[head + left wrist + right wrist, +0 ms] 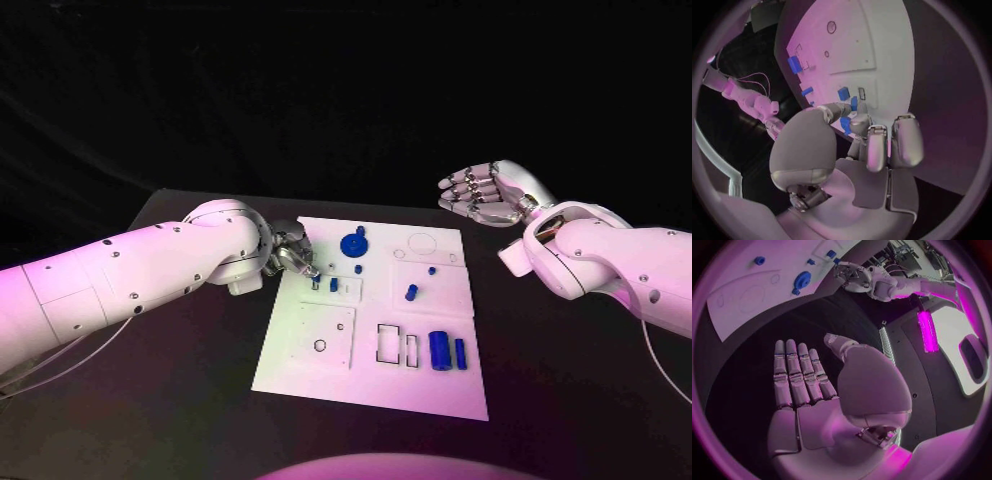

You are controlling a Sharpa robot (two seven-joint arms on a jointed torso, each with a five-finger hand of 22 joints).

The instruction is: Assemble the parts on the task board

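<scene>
The task board (303, 350) lies mid-worktop (577, 400); on it, a round part (353, 243) sits at the far middle; two small parts (325, 285) lie nearer on the left; two long parts (447, 352) lie side by side at the near right; the left hand (293, 253) is at the board's far-left edge; the right hand (483, 192) is beyond its far-right corner.

A robotics lab — black-draped table (577, 400), white task board (310, 365), equipment racks (907, 252).

Black table (173, 400), white task board (317, 370) lying at centre
</scene>
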